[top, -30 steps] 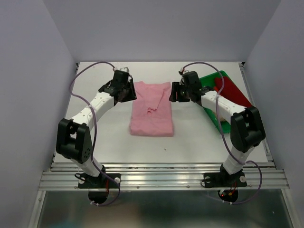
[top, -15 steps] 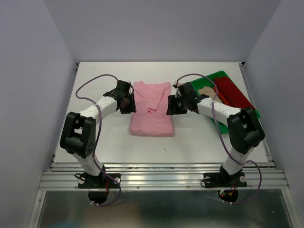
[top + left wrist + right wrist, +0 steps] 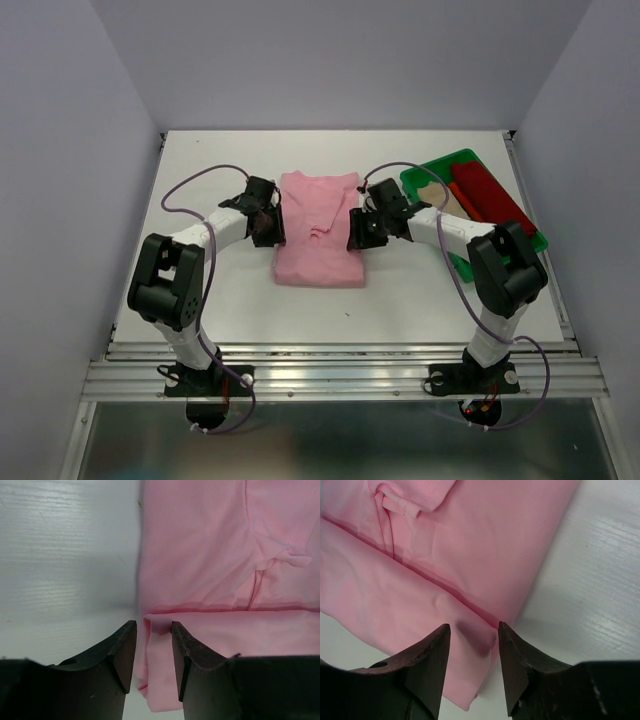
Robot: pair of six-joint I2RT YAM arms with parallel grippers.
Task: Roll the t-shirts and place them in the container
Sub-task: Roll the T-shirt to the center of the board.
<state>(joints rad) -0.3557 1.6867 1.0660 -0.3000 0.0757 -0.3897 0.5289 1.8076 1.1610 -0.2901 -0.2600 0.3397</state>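
**ROLL START: TOOLS SET AT THE SHIRT EDGES**

Both arms have drawn nearer along the garment over the last second. The left tool and right tool now sit at the left and right edges of the pink t-shirt, about midway down it. The pink t-shirt has not shifted. It lies folded into a narrow strip at the centre of the bench. A dark red shirt and a beige shirt lie in the green tray at the far right.

Tool state: on each tool the jaws stand apart, astride a side edge where a folded-over layer ends in a cross crease. The wrist views show cloth in each gap, but no clamped pinch is visible.

Step in hand: taking hold for the roll. No turn of cloth is formed yet, so rolling appears not to have begun.

Next move: both tools need to clench on the same layer at matching points. They should then lift and turn together, since an uneven hold would likely skew the roll.
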